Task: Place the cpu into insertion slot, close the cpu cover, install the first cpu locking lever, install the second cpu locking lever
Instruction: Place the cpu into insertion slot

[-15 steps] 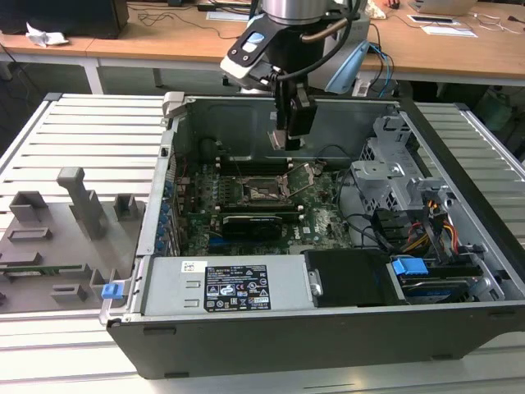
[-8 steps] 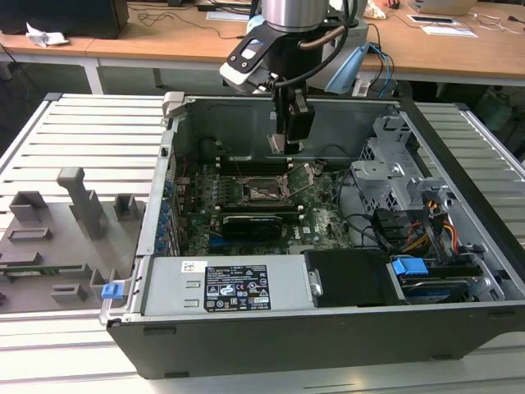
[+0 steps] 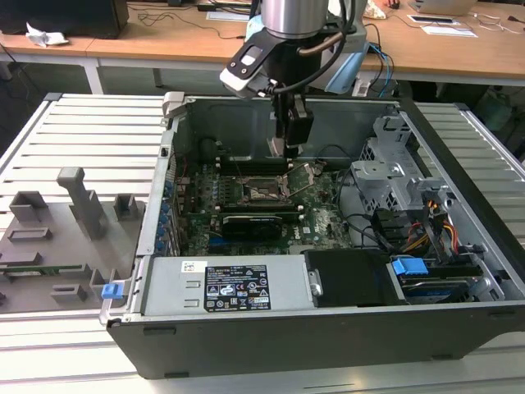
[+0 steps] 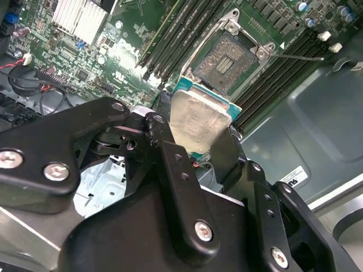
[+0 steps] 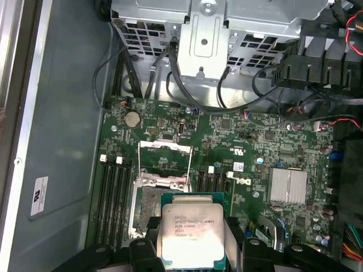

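Exterior view, left to right: grey fixtures [image 3: 74,205] outside the case [image 3: 164,213], then the slot [image 3: 262,190] on the green board, my gripper [image 3: 283,149] hanging above it, and the drive cage [image 3: 398,168] at that view's right.

My jaws are clamped on the cpu [image 4: 198,122], pinching opposite edges. It rides above the board, near the slot, not seated.

I judge it light, stiff, thin and smooth-faced. The underside is likely delicate, so edges are the right hold.

First wrist view gives the cover [image 5: 164,145] raised open beyond the slot. Second wrist view gives the slot's bare centre.
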Robot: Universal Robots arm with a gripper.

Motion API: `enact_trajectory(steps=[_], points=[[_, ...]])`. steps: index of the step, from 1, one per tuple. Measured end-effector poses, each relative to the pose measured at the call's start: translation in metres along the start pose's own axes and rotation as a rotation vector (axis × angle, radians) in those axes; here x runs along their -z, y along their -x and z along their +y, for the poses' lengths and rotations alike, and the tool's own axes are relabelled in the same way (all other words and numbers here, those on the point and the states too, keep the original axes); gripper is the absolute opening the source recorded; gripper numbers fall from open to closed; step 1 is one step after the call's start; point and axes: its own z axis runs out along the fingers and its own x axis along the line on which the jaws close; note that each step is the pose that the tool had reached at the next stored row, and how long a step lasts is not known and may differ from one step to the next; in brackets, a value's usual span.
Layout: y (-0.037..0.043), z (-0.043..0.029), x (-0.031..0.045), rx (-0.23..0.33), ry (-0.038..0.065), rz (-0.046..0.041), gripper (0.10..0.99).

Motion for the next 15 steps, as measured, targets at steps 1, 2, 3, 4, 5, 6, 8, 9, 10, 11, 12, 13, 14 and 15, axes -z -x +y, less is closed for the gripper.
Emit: enact_trajectory(steps=[1, 2, 3, 4, 5, 6, 8, 9, 10, 11, 12, 13, 14, 15], points=[[0.0, -0.0001, -0.0009, 0.0, 0.0, 0.0001, 0.525], [0.0, -0.0002, -0.0017, 0.0, 0.0, 0.0, 0.525], [0.0, -0.0003, -0.0025, 0.0, 0.0, 0.0, 0.525], [0.0, -0.0003, -0.0032, 0.0, 0.0, 0.0, 0.525], [0.0, -0.0004, -0.0037, 0.0, 0.0, 0.0, 0.525], [0.0, -0.0004, -0.0046, 0.0, 0.0, 0.0, 0.525], [0.0, -0.0006, -0.0058, 0.0, 0.0, 0.0, 0.525], [0.0001, -0.0006, -0.0063, 0.0, 0.0, 0.0, 0.525], [0.0001, -0.0007, -0.0068, 0.0, 0.0, 0.0, 0.525], [0.0001, -0.0007, -0.0073, 0.0, 0.0, -0.0001, 0.525], [0.0001, -0.0008, -0.0078, 0.0, 0.0, 0.0, 0.525], [0.0001, -0.0008, -0.0083, 0.0, 0.0, 0.0, 0.525], [0.0001, -0.0009, -0.0088, 0.0, 0.0, 0.0, 0.525], [0.0001, -0.0009, -0.0094, 0.0, 0.0, 0.0, 0.525]])
